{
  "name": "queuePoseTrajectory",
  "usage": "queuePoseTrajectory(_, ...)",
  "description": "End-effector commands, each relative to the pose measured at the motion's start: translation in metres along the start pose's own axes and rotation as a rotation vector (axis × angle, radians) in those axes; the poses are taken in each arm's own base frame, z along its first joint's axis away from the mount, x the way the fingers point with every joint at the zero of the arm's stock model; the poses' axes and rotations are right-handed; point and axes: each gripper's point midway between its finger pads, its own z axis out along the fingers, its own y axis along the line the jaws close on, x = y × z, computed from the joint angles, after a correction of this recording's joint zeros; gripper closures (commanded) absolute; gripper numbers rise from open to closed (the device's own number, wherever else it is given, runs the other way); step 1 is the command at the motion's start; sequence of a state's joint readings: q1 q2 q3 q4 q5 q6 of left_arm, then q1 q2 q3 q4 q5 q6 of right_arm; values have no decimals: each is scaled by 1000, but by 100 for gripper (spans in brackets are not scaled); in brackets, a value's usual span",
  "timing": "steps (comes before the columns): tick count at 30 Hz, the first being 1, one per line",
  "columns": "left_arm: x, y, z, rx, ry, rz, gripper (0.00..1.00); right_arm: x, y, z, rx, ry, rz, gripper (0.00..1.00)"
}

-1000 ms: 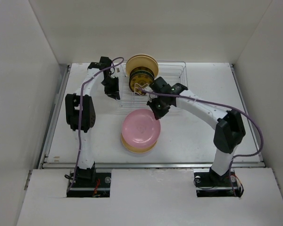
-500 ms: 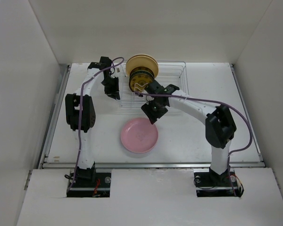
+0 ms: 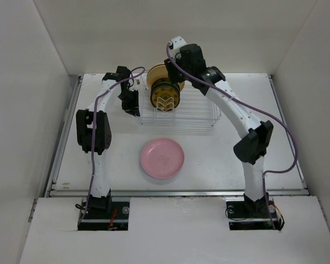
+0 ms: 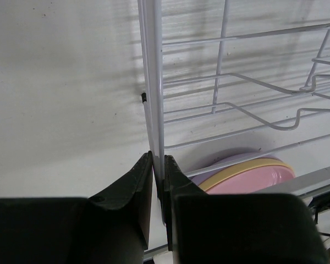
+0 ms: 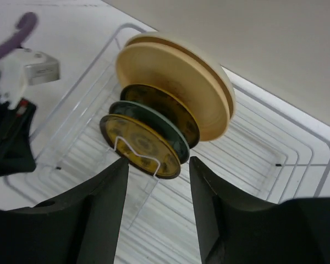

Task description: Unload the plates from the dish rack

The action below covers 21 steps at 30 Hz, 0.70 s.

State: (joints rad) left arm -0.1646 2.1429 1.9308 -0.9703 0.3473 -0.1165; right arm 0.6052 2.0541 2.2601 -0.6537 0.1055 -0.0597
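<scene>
the plates (image 5: 170,118) stand upright at the left end of the dish rack (image 5: 275,148); a pink plate (image 3: 162,158) lies on the table (image 3: 236,159). right gripper (image 5: 158,165) hovers above, jaws apart: centre on the front plate's rim, descend straight, close firmly. left gripper (image 4: 157,160) is clamped on the rack's rim wire, steadying it.

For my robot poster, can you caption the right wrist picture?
Open right hand hovers above plates standing in the dish rack.

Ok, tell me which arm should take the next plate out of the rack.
Right. The right gripper hovers open above the upright plates in the dish rack, facing the brown-gold plate in front. The left gripper is shut on the rack's edge wire.
</scene>
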Motion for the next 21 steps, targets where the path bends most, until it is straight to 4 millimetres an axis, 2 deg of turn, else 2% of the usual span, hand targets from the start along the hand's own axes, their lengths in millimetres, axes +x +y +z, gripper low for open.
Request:
queuePoseTrajectory(1,-5,-18,-12,66,-18,-27,100,27,-7,40,41,57,-61,47)
queuePoseTrajectory(2,-5,-18,-12,66,-18,-27,100,22,-7,45,43,31,-58,49)
queuePoseTrajectory(4,-5,-18,-12,66,-18,-17,100,27,-10,57,41,29,-69,54)
queuePoseTrajectory(9,-3,-14,-2,61,10,-27,100,38,-4,80,-57,20,-66,53)
queuePoseTrajectory(13,-3,-14,-2,61,10,-27,100,67,-5,104,-62,70,-54,49)
queuePoseTrajectory(15,-3,-12,-2,50,8,-27,100,66,-4,107,-61,62,-44,49)
queuePoseTrajectory(17,-1,-11,0,48,17,-30,100,78,-5,116,-78,85,-40,49)
queuePoseTrajectory(21,3,-11,5,54,35,-36,100,79,-5,116,-78,85,-40,49)
